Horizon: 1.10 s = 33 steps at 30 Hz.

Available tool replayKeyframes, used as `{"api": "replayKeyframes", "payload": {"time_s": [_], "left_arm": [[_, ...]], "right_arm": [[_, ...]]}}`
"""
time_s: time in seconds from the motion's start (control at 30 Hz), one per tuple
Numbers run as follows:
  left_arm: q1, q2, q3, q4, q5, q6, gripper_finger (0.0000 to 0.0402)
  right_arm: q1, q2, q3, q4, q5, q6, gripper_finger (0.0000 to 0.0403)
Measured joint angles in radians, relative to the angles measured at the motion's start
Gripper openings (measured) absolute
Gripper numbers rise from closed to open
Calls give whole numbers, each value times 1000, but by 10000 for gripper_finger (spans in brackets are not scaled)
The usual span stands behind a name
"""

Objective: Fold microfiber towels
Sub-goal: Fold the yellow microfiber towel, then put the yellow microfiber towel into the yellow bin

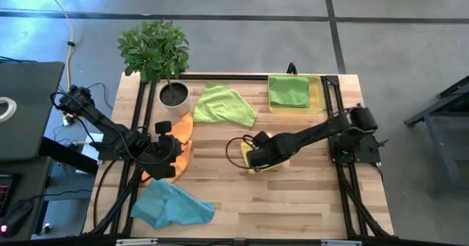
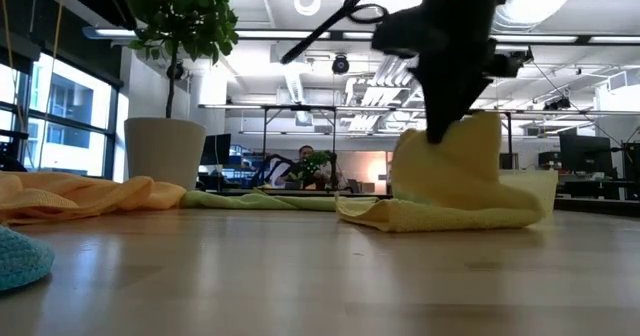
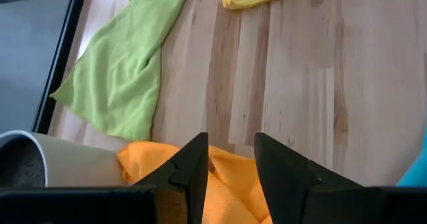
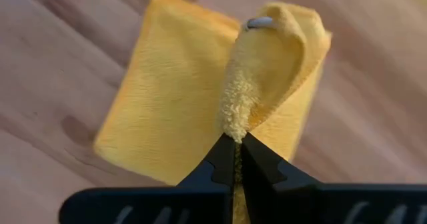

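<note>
The table [image 1: 293, 202] was a pale butcher-block top of long wooden planks edged by a black frame, standing on a grey concrete floor; the low view looked past it into an open workshop with ceiling lights, desks and a seated person far off. No writing or brand could be read anywhere. Taking the potted plant [image 1: 157, 52] at the table's back left corner as landmark: the orange towel [image 1: 179, 140] lay against the pot's front, with the left gripper [image 3: 230, 167] over it, its jaws narrowly parted and holding nothing. One lime green towel [image 1: 223, 105] lay loose just right of the pot; another [image 1: 288, 91], folded, sat in the yellow tray [image 1: 319, 99] farther right along the back edge. The light blue towel [image 1: 170, 204] was crumpled well in front of the plant. The yellow towel [image 4: 200, 97] lay mid-table, right of the pot, its raised fold pinched in the closed right gripper [image 4: 237, 151].
</note>
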Motion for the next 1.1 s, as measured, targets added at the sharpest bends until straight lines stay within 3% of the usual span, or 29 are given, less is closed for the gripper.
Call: {"api": "replayKeyframes", "payload": {"time_s": [0.23, 0.47, 0.83, 1.1], "left_arm": [[-27, 0, -5, -3, -11, 11, 110], [-59, 0, -5, -4, -29, 11, 110], [-77, 0, -5, -4, -28, 10, 110], [-76, 0, -5, -4, -26, -7, 110]], "right_arm": [[0, 147, 129, 5, -38, 31, 0], [0, 195, 176, 17, -26, 43, 2], [11, 195, 182, 54, -9, 34, 112], [9, 145, 183, -54, -20, -83, 128]]}}
